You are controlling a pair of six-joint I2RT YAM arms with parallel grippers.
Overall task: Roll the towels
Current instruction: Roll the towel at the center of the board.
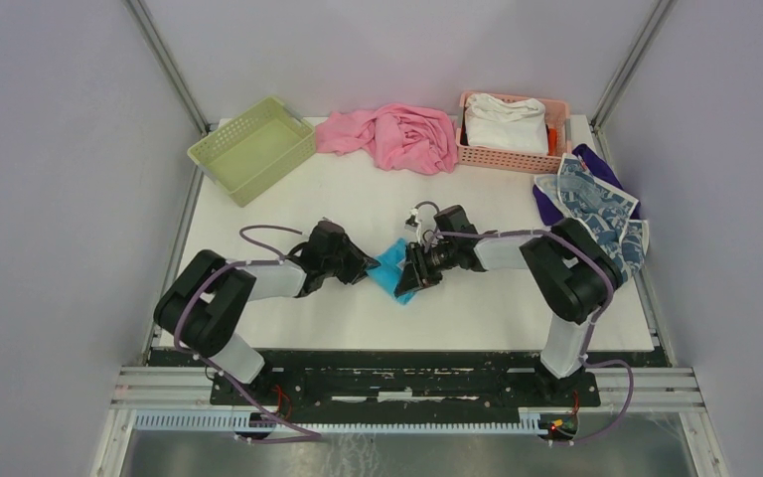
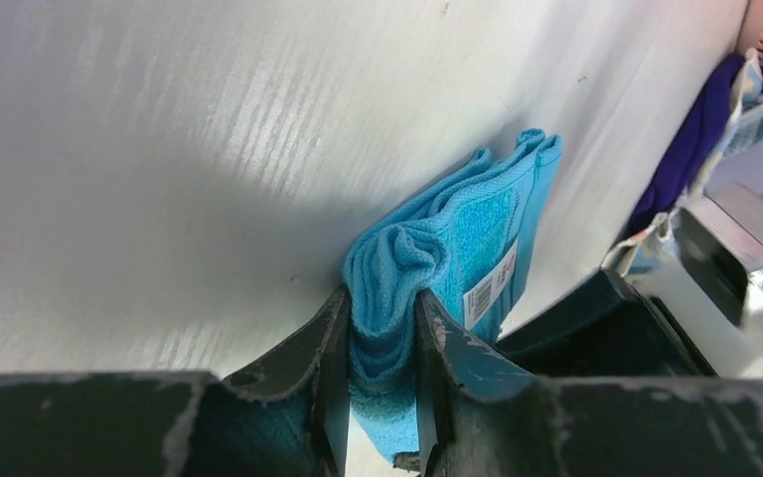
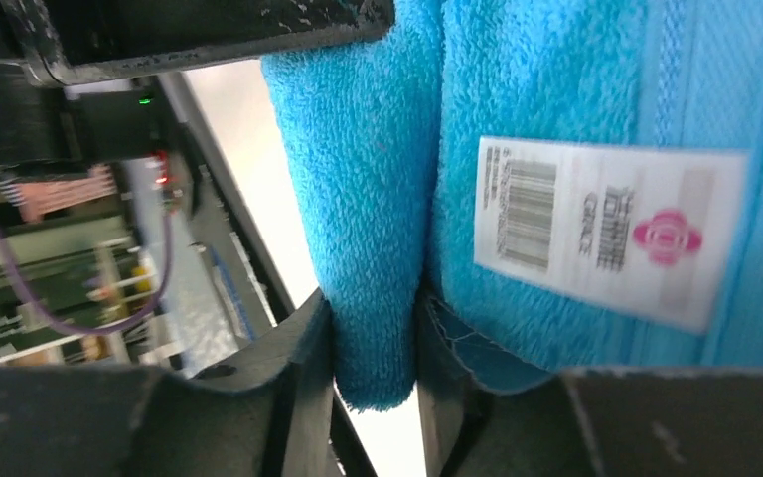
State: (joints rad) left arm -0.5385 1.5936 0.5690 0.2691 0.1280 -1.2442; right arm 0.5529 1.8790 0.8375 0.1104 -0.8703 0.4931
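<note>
A bright blue towel (image 1: pixel 389 266) lies folded and bunched at the middle of the white table, between both arms. My left gripper (image 1: pixel 366 268) comes in from the left and is shut on the towel's layered folded end (image 2: pixel 477 219), with thick folds squeezed between its jaws (image 2: pixel 382 298). From the right, my right gripper (image 1: pixel 412 280) is opening around another fold of the same towel (image 3: pixel 556 79), next to its barcode label (image 3: pixel 606 224); the fold hangs between the jaws (image 3: pixel 376 308). A white towel with dark blue print (image 1: pixel 596 204) lies at the table's right edge.
A green basket (image 1: pixel 252 147) stands at the back left. A large pink cloth (image 1: pixel 397 136) lies at the back centre. At the back right, a pink basket (image 1: pixel 477 154) holds a white cloth (image 1: pixel 505 121). A purple cloth (image 1: pixel 548 207) lies under the printed towel.
</note>
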